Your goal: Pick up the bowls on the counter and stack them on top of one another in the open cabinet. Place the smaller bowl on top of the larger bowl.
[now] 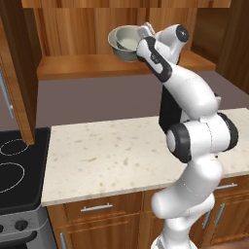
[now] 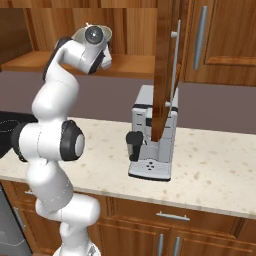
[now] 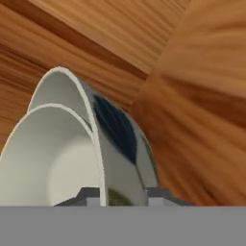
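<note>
Bowls nested: the gripper point(image 1: 144, 35) clamps the larger bowl's rim, with the smaller bowl tilted inside it above the cabinet shelf point(image 1: 87, 65). Released at this tilt, it could slide toward 9 o'clock.

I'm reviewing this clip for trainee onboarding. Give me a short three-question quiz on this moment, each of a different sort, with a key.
1. True or false: the smaller bowl sits inside the larger bowl.
2. Multiple choice: where are the bowls? A) on the counter B) held up in front of the open cabinet, above its shelf C) on the stovetop
3. Fill in: in the hand view, the gripper has one finger inside the larger bowl's rim and the other ____ it.

Key:
1. True; two nested rims show in the hand view.
2. B.
3. Outside; the fingers straddle the wall of the larger bowl.
</note>
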Controlling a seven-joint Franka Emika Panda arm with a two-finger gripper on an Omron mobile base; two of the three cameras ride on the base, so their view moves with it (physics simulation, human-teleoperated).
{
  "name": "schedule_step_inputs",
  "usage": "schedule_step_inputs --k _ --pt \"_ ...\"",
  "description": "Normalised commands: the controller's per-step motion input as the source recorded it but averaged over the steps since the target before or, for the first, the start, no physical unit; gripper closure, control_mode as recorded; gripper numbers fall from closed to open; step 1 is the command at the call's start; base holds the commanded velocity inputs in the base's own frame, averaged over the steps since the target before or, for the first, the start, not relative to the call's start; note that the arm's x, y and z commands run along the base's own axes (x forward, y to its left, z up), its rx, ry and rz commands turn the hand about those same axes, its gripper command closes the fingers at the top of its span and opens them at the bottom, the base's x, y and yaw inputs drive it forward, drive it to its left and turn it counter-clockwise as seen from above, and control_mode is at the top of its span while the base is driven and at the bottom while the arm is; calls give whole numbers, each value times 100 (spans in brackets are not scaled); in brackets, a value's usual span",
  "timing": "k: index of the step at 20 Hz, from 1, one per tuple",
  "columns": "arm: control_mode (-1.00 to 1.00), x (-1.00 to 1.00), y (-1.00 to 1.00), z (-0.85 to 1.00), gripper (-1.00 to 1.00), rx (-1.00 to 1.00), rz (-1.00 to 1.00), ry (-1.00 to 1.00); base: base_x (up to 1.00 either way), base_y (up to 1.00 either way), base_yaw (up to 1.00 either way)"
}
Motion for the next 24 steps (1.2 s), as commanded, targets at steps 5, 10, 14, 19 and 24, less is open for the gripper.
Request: schedule_step_inputs --k 5,10,14,19,24 --pt "-100 8 -2 24 -100 1 -7 0 0 0 0" --pt "-100 -31 -7 37 -100 6 -6 3 0 0 0" --pt "-100 -93 -1 6 -100 3 -1 1 0 0 0" --pt "-100 -100 0 -12 -100 0 0 0 0 0 0" --pt "-100 -100 2 -4 -100 0 0 0 0 0 0"
